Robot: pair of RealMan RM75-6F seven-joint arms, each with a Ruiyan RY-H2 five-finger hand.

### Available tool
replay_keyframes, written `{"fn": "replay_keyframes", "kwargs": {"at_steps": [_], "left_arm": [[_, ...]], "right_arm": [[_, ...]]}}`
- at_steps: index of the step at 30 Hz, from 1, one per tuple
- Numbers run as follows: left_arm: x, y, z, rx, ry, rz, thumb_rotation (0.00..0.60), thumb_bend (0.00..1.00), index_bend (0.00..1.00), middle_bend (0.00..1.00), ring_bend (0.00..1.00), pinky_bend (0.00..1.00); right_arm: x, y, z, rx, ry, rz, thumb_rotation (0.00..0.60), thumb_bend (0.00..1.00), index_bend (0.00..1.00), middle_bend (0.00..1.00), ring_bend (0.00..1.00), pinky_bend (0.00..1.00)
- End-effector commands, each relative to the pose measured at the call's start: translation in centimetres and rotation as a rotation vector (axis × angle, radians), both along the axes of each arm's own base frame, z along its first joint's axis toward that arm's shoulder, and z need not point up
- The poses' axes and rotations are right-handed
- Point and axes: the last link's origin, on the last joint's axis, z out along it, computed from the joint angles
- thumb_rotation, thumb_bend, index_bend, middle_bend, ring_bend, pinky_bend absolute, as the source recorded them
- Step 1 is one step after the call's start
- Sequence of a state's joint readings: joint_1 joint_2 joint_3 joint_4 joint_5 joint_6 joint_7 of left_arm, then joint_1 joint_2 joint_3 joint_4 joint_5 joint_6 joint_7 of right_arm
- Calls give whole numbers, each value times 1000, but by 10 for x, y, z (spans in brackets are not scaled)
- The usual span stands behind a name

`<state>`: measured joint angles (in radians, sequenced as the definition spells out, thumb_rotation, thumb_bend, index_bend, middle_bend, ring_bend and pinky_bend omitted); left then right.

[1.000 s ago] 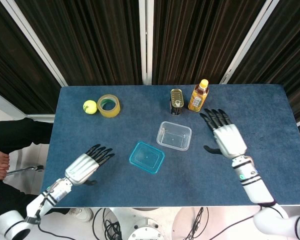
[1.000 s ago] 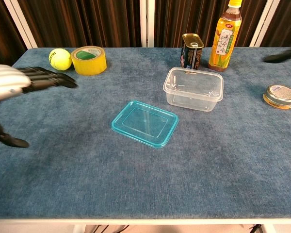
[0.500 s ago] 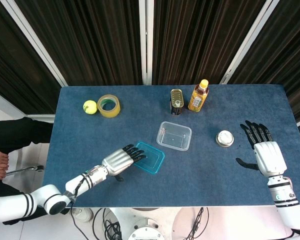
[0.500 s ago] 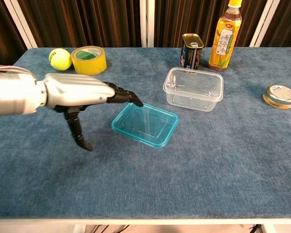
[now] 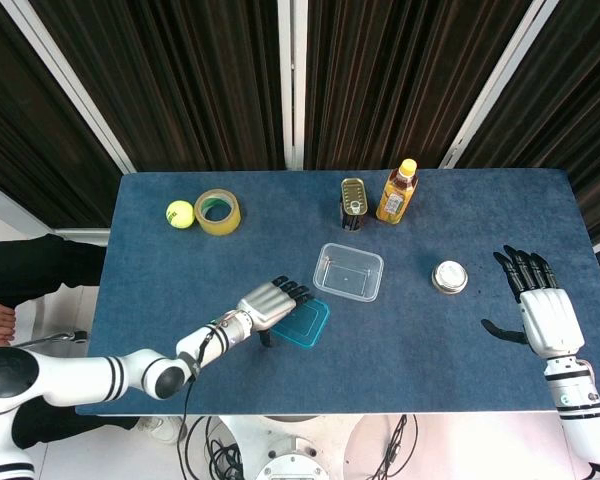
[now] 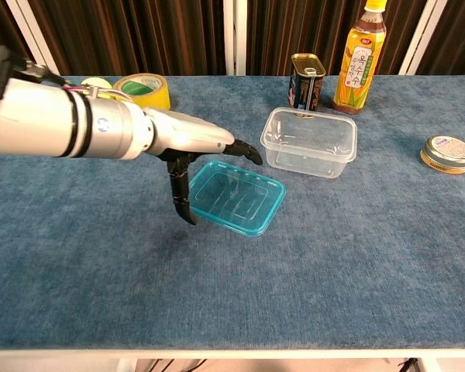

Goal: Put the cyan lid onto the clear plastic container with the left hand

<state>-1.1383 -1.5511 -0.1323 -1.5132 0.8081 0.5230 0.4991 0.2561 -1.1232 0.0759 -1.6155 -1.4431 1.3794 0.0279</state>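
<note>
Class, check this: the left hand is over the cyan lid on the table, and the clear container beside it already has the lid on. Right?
Not quite. In the chest view the clear container stands open; the cyan lid lies on the table beside it, under the left hand.

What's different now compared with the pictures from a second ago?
The left hand has swept in from the table's left edge and now spreads over the cyan lid, thumb down beside its near-left edge; no grip shows yet. The right hand drew back toward the right edge, uncovering a small round tin. Lid, clear container and the rest stayed put.
</note>
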Motion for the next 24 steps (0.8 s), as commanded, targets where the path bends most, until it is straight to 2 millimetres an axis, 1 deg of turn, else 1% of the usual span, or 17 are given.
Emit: {"fn": "replay_keyframes", "kwargs": {"at_steps": [1, 9, 14, 21, 24], "left_arm": [[10, 2, -13, 16, 55, -15, 600, 118, 7, 0, 0, 0], [18, 4, -23, 56, 124, 10, 600, 146, 12, 0, 0, 0], [19, 1, -24, 63, 144, 17, 600, 151, 38, 0, 0, 0], [19, -2, -26, 74, 167, 20, 600, 152, 39, 0, 0, 0], [19, -1, -27, 83, 168, 23, 600, 172, 64, 27, 0, 1]], "right_arm": [[-2, 1, 0, -1, -2, -6, 600, 66, 0, 0, 0, 0], [-7, 2, 2, -7, -8, -17, 600, 66, 0, 0, 0, 0], [-11, 3, 3, -6, -11, -28, 600, 66, 0, 0, 0, 0], [-14, 5, 2, -3, -18, -36, 600, 66, 0, 0, 0, 0], [-16, 6, 2, -5, -19, -41, 600, 66, 0, 0, 0, 0]]}}
